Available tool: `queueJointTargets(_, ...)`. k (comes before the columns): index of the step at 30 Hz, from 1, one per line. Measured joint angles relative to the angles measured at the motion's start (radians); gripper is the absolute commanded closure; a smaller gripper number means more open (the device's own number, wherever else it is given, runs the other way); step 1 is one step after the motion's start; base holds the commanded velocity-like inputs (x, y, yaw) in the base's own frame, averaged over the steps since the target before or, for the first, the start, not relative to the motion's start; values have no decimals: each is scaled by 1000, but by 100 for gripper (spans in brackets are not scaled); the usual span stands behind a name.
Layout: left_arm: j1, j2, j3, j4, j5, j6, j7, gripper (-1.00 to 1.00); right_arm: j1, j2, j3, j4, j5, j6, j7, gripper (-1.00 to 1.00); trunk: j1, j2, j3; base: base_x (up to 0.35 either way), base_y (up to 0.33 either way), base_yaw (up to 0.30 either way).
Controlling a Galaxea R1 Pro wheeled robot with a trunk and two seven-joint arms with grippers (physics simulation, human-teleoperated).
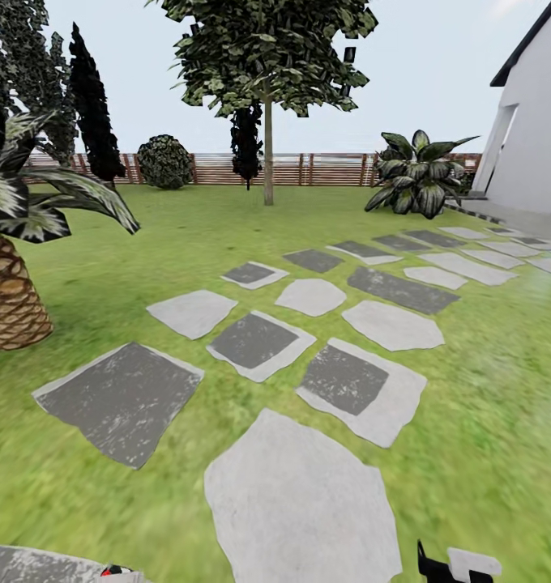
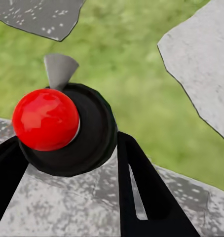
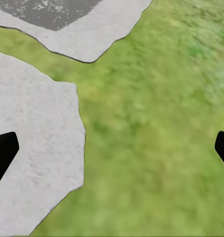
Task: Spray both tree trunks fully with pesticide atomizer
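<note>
Lawn point(image 1: 486, 389) and grey stepping stones point(image 1: 300, 502) stretch ahead in my head view; one tree trunk point(image 1: 268, 154) rises far off by the fence point(image 1: 324, 168), with no mist on it that I can see, so I judge spraying hasn't begun. Left wrist: my left claw point(image 2: 67, 163) is closed around the pesticide atomizer point(image 2: 45, 118), above the paving. Right wrist: my right claw point(image 3: 112, 148) hangs wide open, empty, over grass
</note>
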Motion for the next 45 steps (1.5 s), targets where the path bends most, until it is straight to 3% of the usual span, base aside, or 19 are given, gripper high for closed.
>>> queueJointTargets(45,0,0,2,1,3,-2,-11,100,0,0,0,0,0,0,0,-100,0,0,0,337,0,0)
